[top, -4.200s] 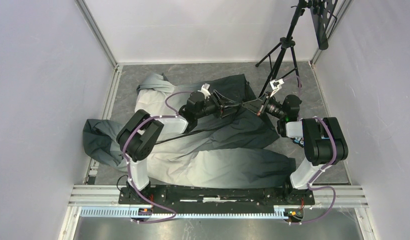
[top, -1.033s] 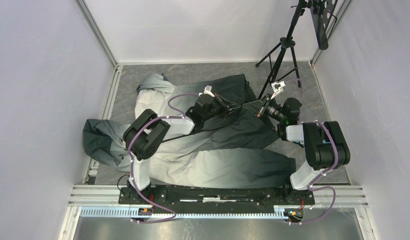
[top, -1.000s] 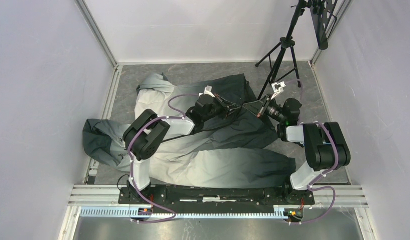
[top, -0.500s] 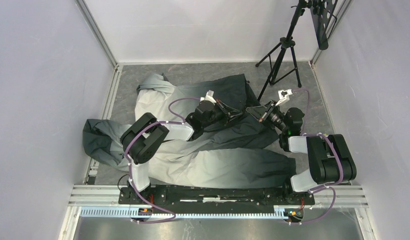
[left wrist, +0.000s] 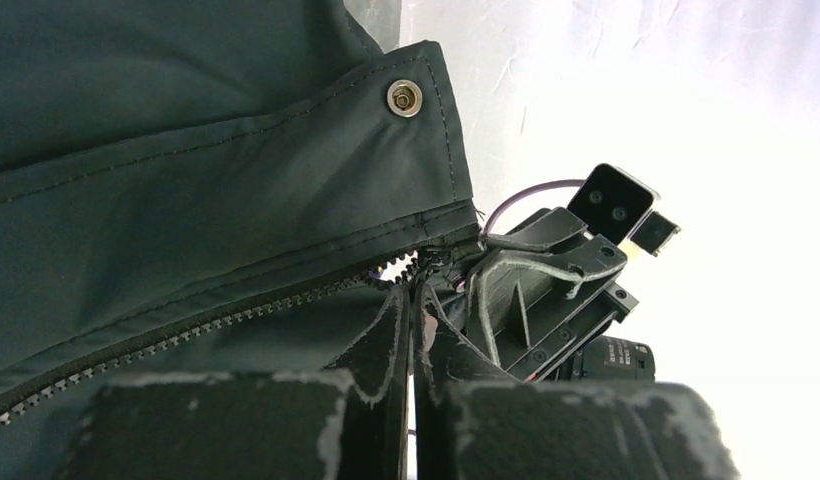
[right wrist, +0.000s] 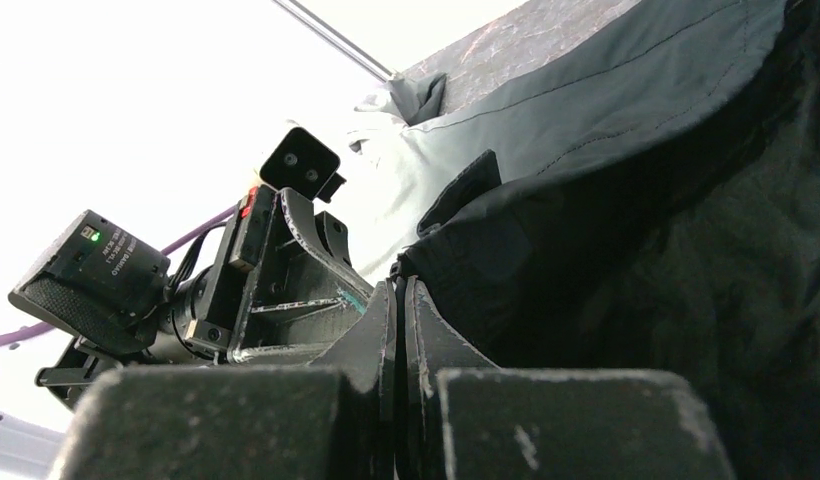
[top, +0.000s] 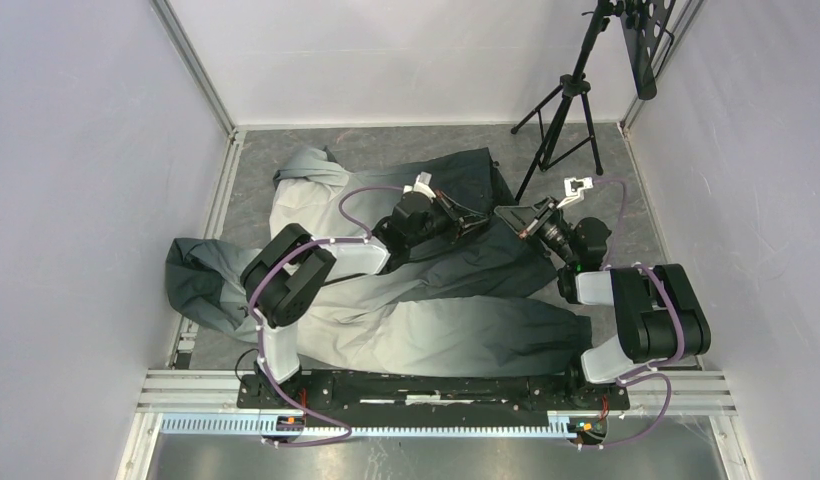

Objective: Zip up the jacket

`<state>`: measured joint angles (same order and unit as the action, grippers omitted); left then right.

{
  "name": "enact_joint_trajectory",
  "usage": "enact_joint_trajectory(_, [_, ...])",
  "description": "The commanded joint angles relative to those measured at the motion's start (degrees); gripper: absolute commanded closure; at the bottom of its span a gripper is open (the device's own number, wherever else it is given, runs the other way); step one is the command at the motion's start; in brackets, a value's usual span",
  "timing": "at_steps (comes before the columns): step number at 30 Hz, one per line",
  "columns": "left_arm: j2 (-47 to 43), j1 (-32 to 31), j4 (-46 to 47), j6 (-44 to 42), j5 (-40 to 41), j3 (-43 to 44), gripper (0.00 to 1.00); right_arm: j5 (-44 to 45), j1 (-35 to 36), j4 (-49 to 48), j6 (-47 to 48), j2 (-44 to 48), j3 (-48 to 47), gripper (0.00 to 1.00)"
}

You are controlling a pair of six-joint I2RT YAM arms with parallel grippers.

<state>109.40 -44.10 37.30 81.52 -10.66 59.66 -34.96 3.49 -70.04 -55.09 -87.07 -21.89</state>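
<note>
Close together at the dark hem of the jacket (top: 426, 320), probably to hold it for the zip.

Spread flat over the grey table (top: 406, 140), pale along the near side and charcoal toward the far right. Compared with a few seconds ago, swung rightward with the right gripper (top: 506, 212), clamped shut on a fold of dark fabric, and the left gripper (top: 480, 222), pinched shut just where the zipper (left wrist: 236, 320) teeth end, near a snap button (left wrist: 404, 97); cannot tell whether on the pull itself. Nose to nose before, still close now: likely holding the hem to seat or run the slider. No telling how much is closed. Further out, a tripod (top: 574, 90) close beyond the right gripper, a possible snag on a wider swing; a loose sleeve (top: 201, 280) bunched at the left edge, out of the way.
</note>
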Motion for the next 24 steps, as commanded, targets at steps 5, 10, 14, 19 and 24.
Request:
enact_joint_trajectory(5, [-1.39, 0.4, -10.83, -7.66, 1.74, -5.58, 0.98, 2.1, -1.9, -16.7, -7.16, 2.65, -0.48, 1.0])
enact_joint_trajectory(10, [-0.34, 0.57, -6.39, -7.16, -1.27, -5.98, 0.98, 0.33, -1.9, -21.38, -9.84, 1.52, -0.06, 1.0])
enact_joint_trajectory(14, [-1.49, 1.35, -4.29, -8.76, -3.23, -4.38, 0.98, -0.74, -1.81, -8.3, -0.12, 3.9, -0.79, 1.0])
enact_joint_trajectory(19, [-4.83, 2.35, -5.02, -14.14, -7.07, -2.45, 0.89, -6.11, -1.82, -8.04, 2.57, 3.81, -1.23, 1.0])
enact_joint_trajectory(24, [-9.15, 2.59, -2.93, -18.35, -11.24, -3.67, 0.48, -8.27, -1.81, -10.02, 1.63, 2.51, -2.01, 1.0])
